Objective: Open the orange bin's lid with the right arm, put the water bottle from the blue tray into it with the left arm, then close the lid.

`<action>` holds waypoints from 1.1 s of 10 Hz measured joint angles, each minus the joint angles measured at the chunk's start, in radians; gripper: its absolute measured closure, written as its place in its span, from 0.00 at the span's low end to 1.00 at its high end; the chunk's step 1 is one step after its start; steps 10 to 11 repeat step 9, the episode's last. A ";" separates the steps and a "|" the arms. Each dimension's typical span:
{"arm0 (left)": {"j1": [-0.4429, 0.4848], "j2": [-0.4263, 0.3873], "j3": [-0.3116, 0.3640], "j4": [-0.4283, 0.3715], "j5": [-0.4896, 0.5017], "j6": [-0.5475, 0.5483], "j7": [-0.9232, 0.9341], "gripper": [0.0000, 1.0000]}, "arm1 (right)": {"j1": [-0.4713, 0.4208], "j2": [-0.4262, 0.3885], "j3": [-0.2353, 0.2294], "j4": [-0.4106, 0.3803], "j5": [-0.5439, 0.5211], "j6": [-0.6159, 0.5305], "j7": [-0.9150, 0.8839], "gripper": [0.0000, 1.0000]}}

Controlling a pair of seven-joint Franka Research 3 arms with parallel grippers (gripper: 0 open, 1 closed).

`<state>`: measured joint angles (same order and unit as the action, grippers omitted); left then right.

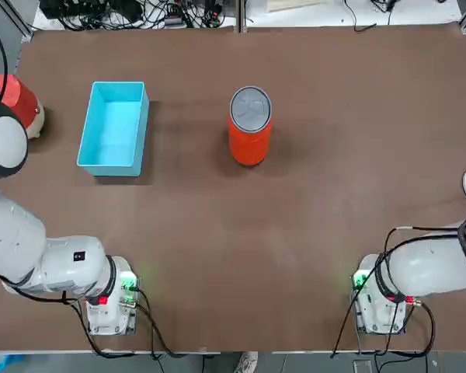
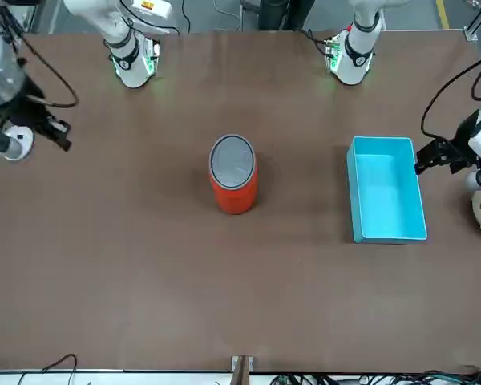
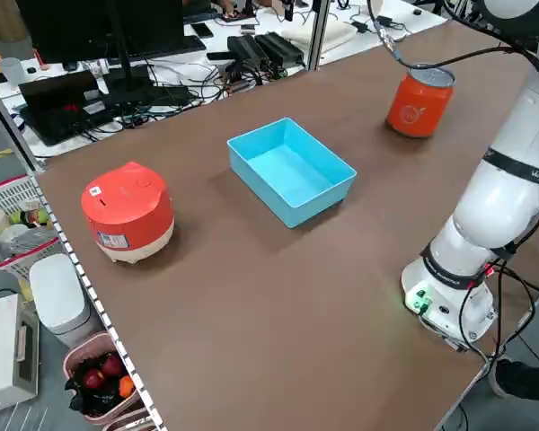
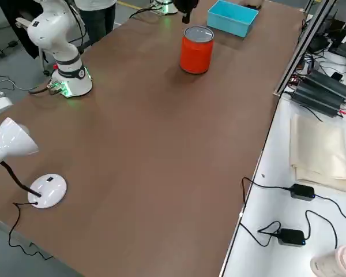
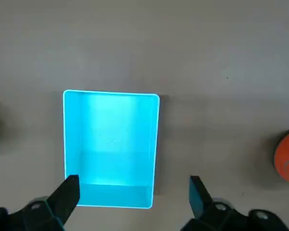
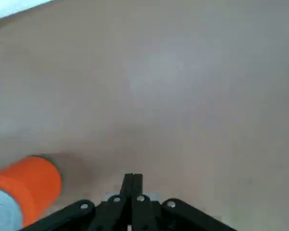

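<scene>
Bin (image 1: pixel 249 140) upright on desk (image 1: pixel 295 233), roughly mid l-to-r, toward far side; grey lid (image 1: pixel 251 109) on, closed. Blue tray (image 1: pixel 113 128) sits left of bin, apart from it, nothing inside. Red-and-cream rounded obj. (image 3: pixel 128 213) is left of tray, near far-left desk edge. L end effector (image 5: pixel 135 190) is at desk's left, fingers wide apart w/ nothing btwn. R end effector (image 6: pixel 133 175) is on right side, fingers together, narrow, holding nothing. White lamp base (image 4: pixel 47 191) stands on right part of desk.
</scene>
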<state>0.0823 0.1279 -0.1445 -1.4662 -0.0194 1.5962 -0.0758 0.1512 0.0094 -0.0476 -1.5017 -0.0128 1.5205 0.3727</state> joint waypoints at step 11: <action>-0.002 0.000 -0.001 0.000 0.000 0.000 -0.004 0.00 | -0.101 -0.008 0.006 -0.043 -0.030 0.022 -0.244 0.00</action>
